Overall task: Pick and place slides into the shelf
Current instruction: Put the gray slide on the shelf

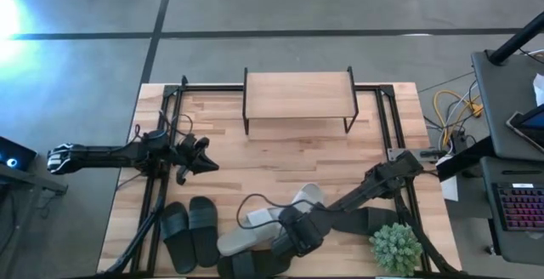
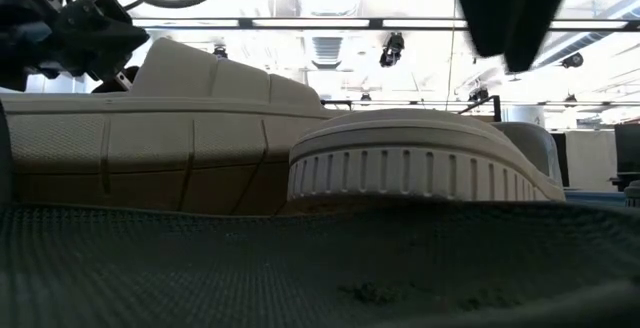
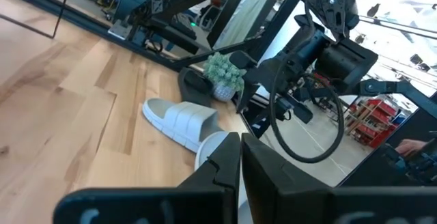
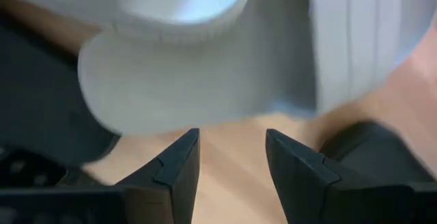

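The shelf (image 1: 297,99), a low rack with a light plank top, stands at the table's far middle. Two pale slides (image 1: 246,241) (image 1: 297,204) lie overlapping near the front edge; in the low view (image 2: 400,163) they cross the middle of the picture. Two black slides (image 1: 189,233) lie side by side to their left. Another black slide (image 1: 367,224) sits under the right arm, and one more (image 1: 255,267) is at the near edge. My right gripper (image 4: 232,152) is open, low over the pale slide's rounded end (image 4: 171,80), without touching it. My left gripper (image 3: 240,166) is shut, waiting over the table's left side (image 1: 201,156).
A green potted plant (image 1: 395,247) stands at the near right corner, close beside the right arm. Black frame rails (image 1: 170,143) run along both sides of the table. Bare wood lies between the shelf and the slides.
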Available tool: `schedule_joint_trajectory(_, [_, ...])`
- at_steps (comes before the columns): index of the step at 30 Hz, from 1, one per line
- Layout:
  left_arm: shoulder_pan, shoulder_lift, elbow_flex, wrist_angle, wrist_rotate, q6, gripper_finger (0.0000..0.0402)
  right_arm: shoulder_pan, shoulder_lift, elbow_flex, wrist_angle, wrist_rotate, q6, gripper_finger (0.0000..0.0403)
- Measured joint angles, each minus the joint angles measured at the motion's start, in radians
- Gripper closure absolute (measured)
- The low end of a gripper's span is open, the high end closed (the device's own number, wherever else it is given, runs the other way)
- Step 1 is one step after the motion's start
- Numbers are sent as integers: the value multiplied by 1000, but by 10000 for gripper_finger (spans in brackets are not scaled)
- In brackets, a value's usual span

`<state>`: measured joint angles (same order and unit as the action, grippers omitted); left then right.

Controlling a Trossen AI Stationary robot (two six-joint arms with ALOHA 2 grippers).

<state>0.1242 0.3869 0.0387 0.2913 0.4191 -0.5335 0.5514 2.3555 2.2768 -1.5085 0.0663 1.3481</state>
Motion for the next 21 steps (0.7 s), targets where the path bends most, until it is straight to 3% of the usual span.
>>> schedule_joint_trajectory(13, [-1, 51, 0, 1, 0, 21, 402, -19, 1, -13, -61, 157, -157, 243])
schedule_joint_trajectory(21, [-1, 65, 0, 4, 1, 25, 402, -26, 1, -47, -61, 165, -178, 243])
